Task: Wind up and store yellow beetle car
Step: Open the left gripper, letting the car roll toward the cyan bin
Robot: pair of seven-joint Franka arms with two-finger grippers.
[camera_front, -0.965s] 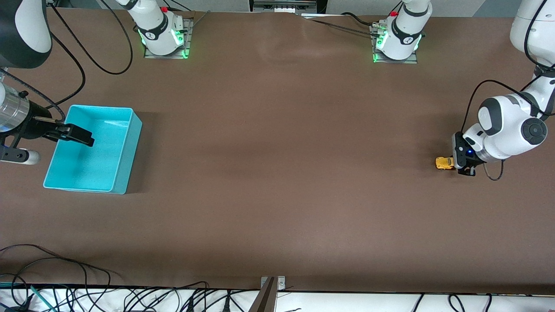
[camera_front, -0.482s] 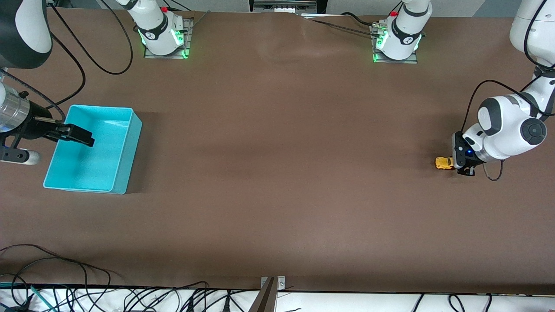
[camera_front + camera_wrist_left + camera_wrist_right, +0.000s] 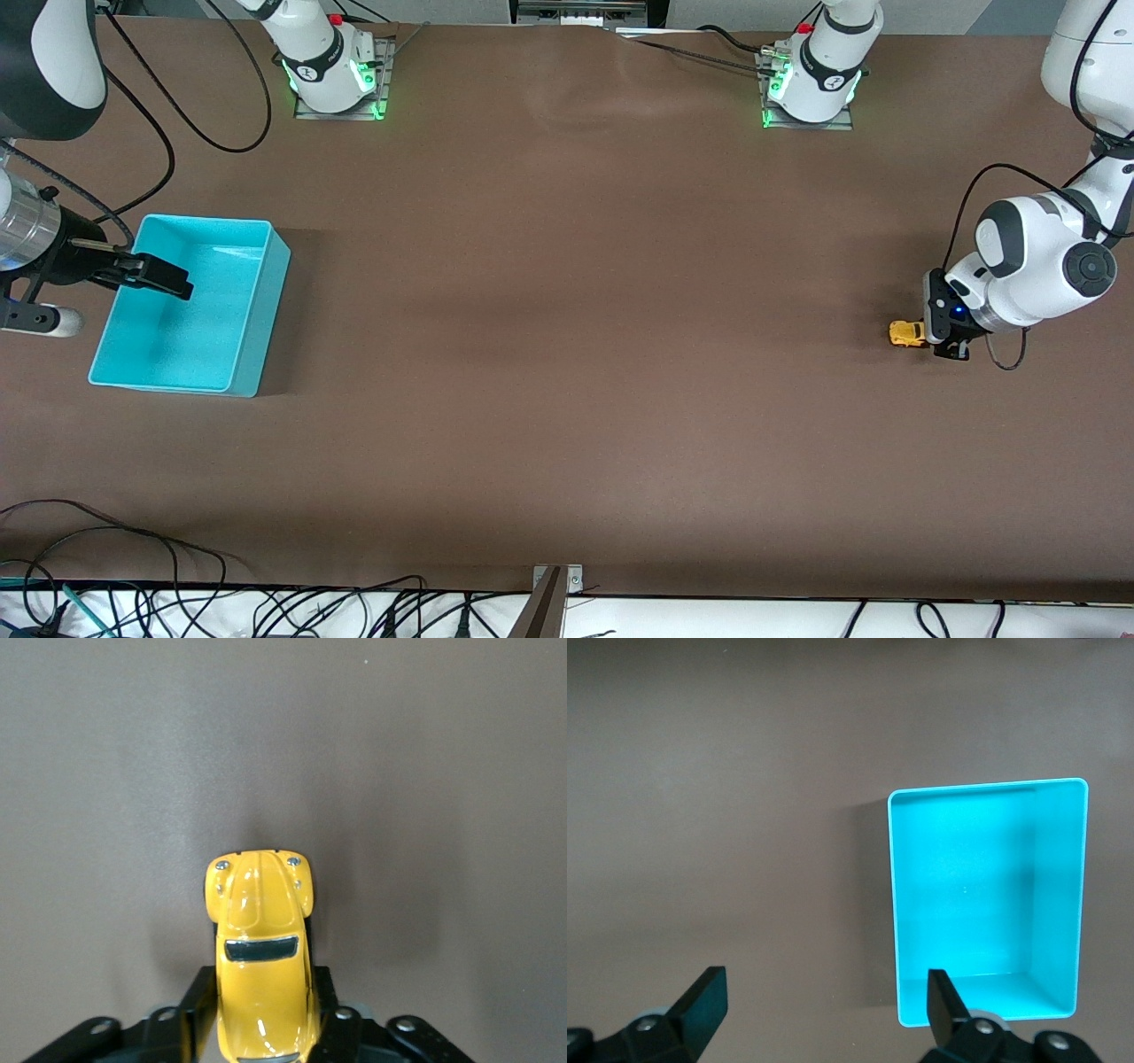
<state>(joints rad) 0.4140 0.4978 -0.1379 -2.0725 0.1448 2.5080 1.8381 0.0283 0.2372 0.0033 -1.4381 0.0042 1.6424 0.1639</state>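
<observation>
Glossy yellow paint and a hard, rounded shell: the yellow beetle car (image 3: 905,333) looks light, stiff and slick, so judge it likely to squirt out of a pinch on its curved roof or bonnet. It sits on the brown desk (image 3: 567,354) at the left arm's end, well apart from the teal bin (image 3: 252,306) at the right arm's end. Your left gripper (image 3: 263,1028) is low over the desk with a finger along each flank of the car's rear half; whether the fingers (image 3: 197,1005) press the sides or stand just off them you cannot tell from here. The flat door panels between the wheels look the surest place to hold. Being so small, it should need only a gentle squeeze. Your right gripper (image 3: 824,1001) waits over the bin with its fingers spread wide and nothing between them.
</observation>
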